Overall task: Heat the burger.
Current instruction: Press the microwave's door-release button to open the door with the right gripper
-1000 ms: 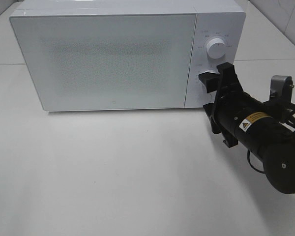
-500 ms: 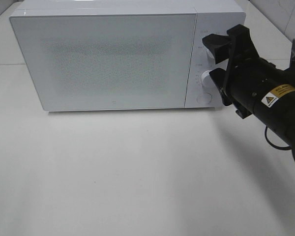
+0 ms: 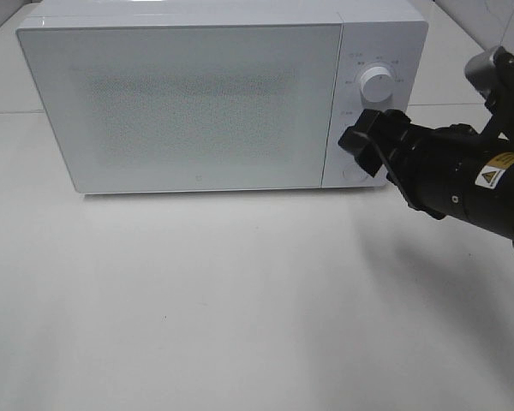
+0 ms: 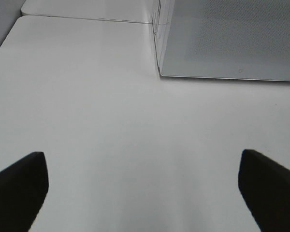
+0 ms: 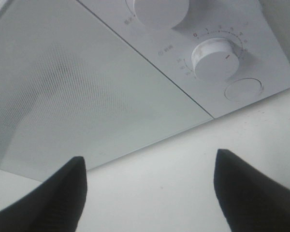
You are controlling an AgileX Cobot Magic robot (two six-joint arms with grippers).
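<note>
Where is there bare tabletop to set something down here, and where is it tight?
The table in front of the microwave door is bare, across to the left side. It is crowded only at the right, where the right gripper hangs before the lower knob.

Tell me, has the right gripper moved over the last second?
Yes. The right gripper rose to the upper knob of the microwave, then dropped back below it, to the lower part of the panel.

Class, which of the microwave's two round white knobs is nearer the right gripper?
The lower, smaller white knob with the numbered scale; the larger upper knob sits clear above the right gripper.
</note>
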